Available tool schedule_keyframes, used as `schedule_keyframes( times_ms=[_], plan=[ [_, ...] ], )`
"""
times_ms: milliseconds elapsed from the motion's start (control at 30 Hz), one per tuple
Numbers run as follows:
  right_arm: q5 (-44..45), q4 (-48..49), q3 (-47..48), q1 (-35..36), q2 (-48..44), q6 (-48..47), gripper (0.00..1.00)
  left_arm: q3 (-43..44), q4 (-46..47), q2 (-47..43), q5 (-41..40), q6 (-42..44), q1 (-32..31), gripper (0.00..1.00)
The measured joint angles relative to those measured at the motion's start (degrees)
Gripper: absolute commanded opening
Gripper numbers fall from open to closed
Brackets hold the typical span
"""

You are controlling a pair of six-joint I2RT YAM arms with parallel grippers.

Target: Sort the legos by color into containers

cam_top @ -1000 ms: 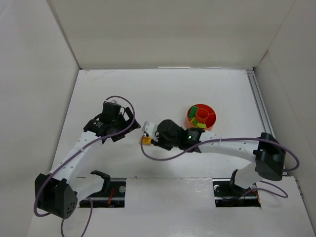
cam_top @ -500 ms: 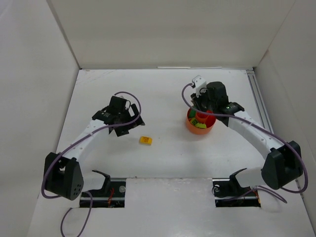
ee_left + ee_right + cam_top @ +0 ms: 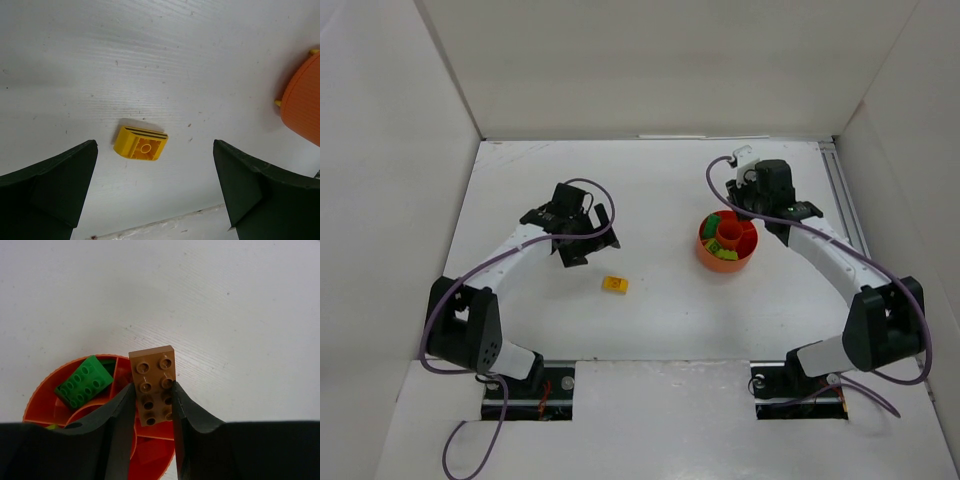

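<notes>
My right gripper (image 3: 153, 386) is shut on a brown lego (image 3: 152, 371), held flat with its studs up over the far rim of the orange-red bowl (image 3: 55, 400). In the top view the right gripper (image 3: 740, 203) hangs just behind the bowl (image 3: 704, 250). One compartment holds a green lego (image 3: 84, 382); lime and yellow ones (image 3: 723, 254) lie in the near compartment. A yellow lego (image 3: 614, 285) lies alone on the table, studs down. My left gripper (image 3: 582, 243) hovers open behind it, and the yellow lego (image 3: 140, 143) shows between and beyond its fingers (image 3: 60, 185).
White walls close the table in on the left, back and right. A metal rail (image 3: 847, 215) runs along the right edge. The bowl's side (image 3: 302, 105) shows at the right of the left wrist view. Purple cables loop over both arms.
The right arm swung from mid-table beside the yellow lego to the bowl, then drew slightly back behind it. The left gripper moved right and stayed open.
</notes>
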Motion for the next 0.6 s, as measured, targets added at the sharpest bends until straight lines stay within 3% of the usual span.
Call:
schedule_keyframes(
  times_ms=[367,600],
  plan=[
    [0.2,0.5,0.0,-0.7,3.3,0.5,0.38,0.2,-0.1,0.2,0.1,0.2,0.0,1.0],
    [0.0,0.4,0.0,-0.7,3.7,1.1,0.52,0.2,-0.1,0.2,0.2,0.2,0.0,1.0]
  ],
)
